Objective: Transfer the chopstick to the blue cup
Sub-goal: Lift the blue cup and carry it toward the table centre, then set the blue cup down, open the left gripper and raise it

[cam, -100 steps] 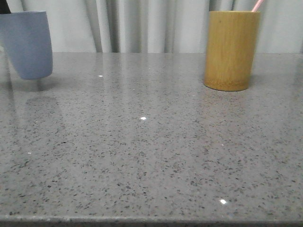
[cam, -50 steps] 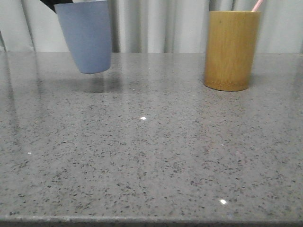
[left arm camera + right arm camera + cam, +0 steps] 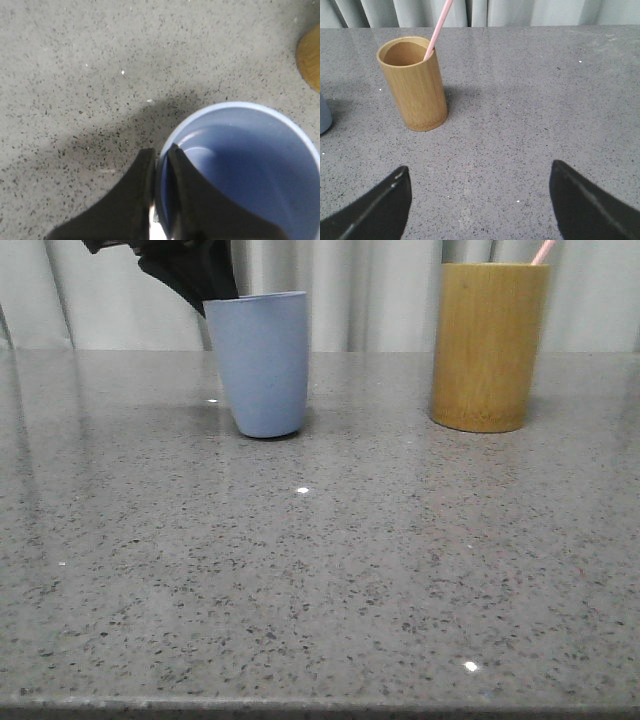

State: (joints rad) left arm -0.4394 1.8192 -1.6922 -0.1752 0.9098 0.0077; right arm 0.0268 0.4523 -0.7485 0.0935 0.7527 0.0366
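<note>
Left gripper (image 3: 161,165) is pinched on the rim of the blue cup (image 3: 260,362), one finger inside the wall, one outside. Cup was at the far-left edge a sec ago, lifted and tilted; half a sec ago still airborne nearer centre. Now it stands upright on the table (image 3: 320,580), base down, left of the bamboo holder (image 3: 489,345) w/ a clear gap between them. So the receiving cup looks placed; prob. next is letting go, then the pick.

Right gripper (image 3: 480,200) hangs spread wide, holding nothing, on the near side of the holder. Chopstick (image 3: 438,30) is leaning in the holder, pink end poking out past the rim, not moved yet.

Materials: cup is matte grey-blue, smooth, slight taper to a rounded base, empty inside. Holder is a straight yellow-brown cylinder w/ fine grain. Chopstick thin, straight, pale pink. Table is glossy speckled grey stone, shows reflections.
</note>
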